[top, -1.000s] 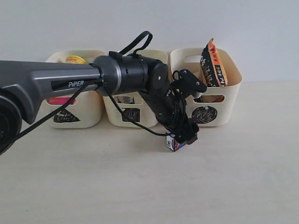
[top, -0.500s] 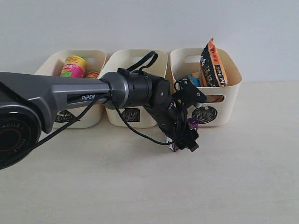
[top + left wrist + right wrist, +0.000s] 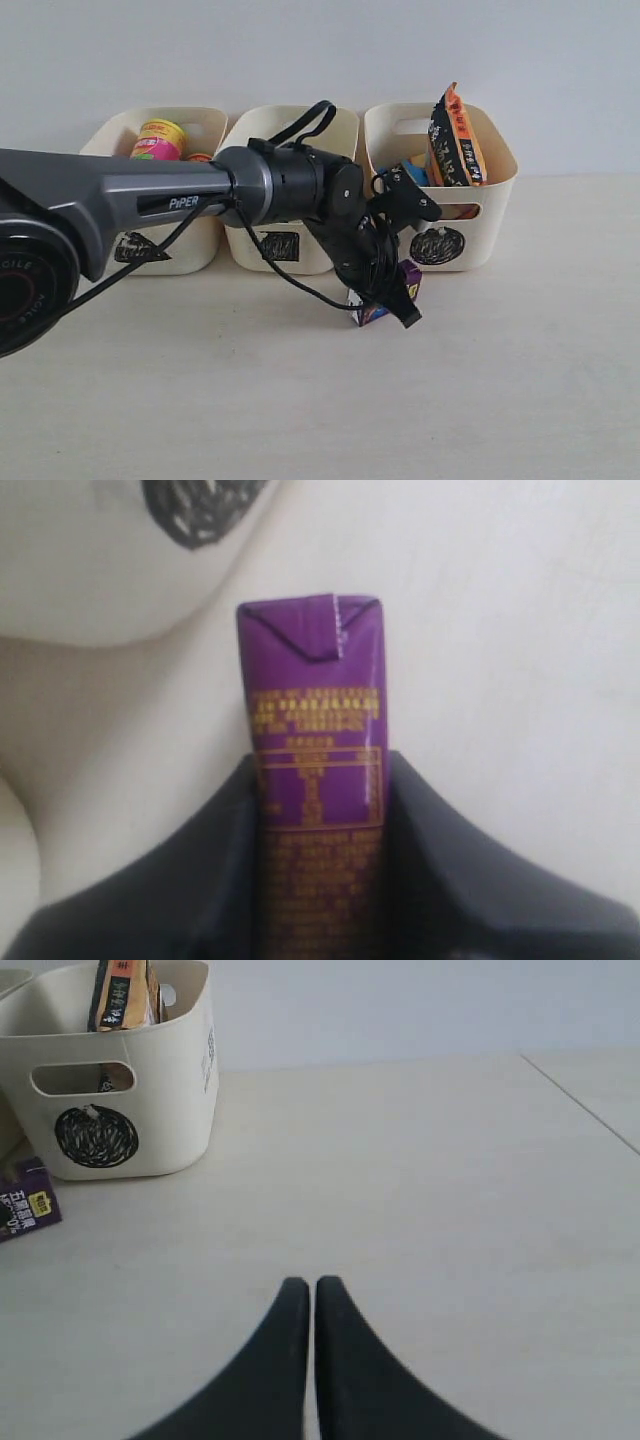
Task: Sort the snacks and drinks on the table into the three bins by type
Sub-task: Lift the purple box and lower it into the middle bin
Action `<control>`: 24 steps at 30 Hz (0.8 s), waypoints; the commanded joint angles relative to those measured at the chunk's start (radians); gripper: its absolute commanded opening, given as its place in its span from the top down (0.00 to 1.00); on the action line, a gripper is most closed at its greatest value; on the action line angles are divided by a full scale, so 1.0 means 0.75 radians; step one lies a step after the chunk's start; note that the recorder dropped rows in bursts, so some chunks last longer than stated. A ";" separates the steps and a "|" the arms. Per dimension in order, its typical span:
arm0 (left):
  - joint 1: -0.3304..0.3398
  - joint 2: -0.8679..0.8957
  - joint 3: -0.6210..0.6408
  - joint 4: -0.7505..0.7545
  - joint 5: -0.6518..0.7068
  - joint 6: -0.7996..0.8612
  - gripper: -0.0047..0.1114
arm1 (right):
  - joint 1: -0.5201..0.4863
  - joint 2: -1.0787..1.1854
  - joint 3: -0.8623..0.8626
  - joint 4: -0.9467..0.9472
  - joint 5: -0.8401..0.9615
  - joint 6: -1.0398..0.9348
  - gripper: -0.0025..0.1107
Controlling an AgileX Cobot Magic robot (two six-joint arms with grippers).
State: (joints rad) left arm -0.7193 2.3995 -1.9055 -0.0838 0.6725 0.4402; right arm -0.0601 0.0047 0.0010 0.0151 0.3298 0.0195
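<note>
My left gripper is shut on the dark purple carton, low over the table in front of the circle bin. In the left wrist view the purple carton stands out between the two dark fingers, with the gripper clamped on its sides. A yellow-lidded tube stands in the triangle bin. The orange-brown bag and a blue bag sit in the circle bin. My right gripper is shut and empty over bare table. The white carton is hidden.
The square bin stands in the middle, mostly behind the left arm. In the right wrist view the circle bin is at the far side with the purple carton beside it. A table edge runs off to one side.
The left arm has dropped lower, uncovering the tube in the triangle bin. The purple carton has turned slightly on the table and stays in front of the circle bin.
</note>
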 commanded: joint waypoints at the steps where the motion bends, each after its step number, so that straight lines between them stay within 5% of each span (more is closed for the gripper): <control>1: -0.025 -0.082 -0.005 -0.004 0.133 0.033 0.92 | 0.000 -0.006 -0.001 -0.003 -0.010 0.003 0.98; 13: -0.146 -0.396 -0.005 0.031 0.298 0.054 0.92 | 0.000 -0.006 -0.001 -0.003 -0.010 0.005 0.98; 19: -0.105 -0.534 -0.005 0.446 0.310 -0.218 0.92 | 0.000 -0.006 -0.001 -0.003 -0.010 0.005 0.98; 24: 0.033 -0.540 -0.005 0.507 0.157 -0.341 0.92 | 0.000 -0.006 -0.001 -0.003 -0.010 0.005 0.98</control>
State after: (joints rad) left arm -0.7356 2.0064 -1.9055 0.2801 0.8635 0.2406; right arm -0.0601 0.0047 0.0010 0.0151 0.3298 0.0233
